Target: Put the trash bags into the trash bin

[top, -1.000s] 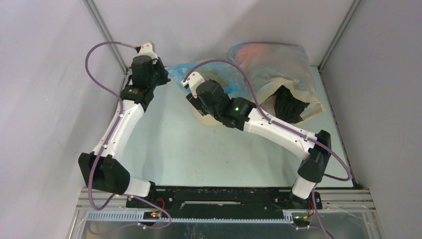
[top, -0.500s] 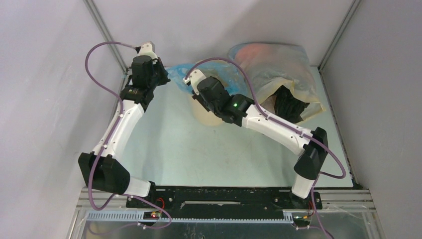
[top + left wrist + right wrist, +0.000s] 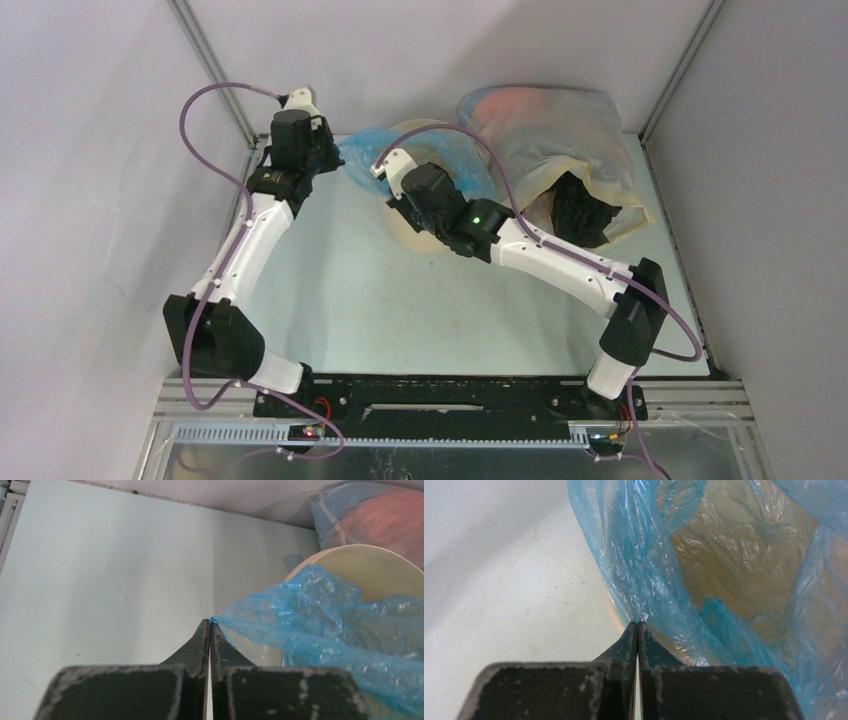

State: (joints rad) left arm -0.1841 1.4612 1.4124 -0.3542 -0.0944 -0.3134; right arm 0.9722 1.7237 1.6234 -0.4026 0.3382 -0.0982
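My left gripper [image 3: 209, 623]: jaws closed, the two fingers pressed flat together with no gap showing. A drawn-out corner of the trash bag [image 3: 320, 615] is pinched at their very tips. From that pinch the blue film fans out ahead of and to the right of these jaws, creased and translucent.

My right gripper [image 3: 638, 625]: jaws likewise closed, the tips meeting on a gathered fold of the same bag's edge. A taut band of film runs straight ahead from the tips, and the rest spreads to their right.

The trash bin [image 3: 350, 555] stands upright just beyond and to the right of my left jaws, mouth upward. The bag is draped across that mouth. In the right wrist view the tan inside shows through the film ahead and to the right of the tips, while the fold I hold there hangs outside the wall. A narrow strip of that pale wall shows just left of the tips. In the overhead view my left jaws sit off the bin's left side and my right wrist lies over its near-left part. The fingertips themselves are hidden there.

The table [image 3: 100, 570] is pale with faint scuffs. It shows to the left of both pairs of jaws and runs ahead to the back wall.

Farthest off, ahead and to the right of my left jaws, a large cloudy sack [image 3: 380, 510] stands just past the bin against the back wall. Pink and pale blue show through its skin. Overhead, a dark mass shows at its near lower part. I cannot tell what it is.
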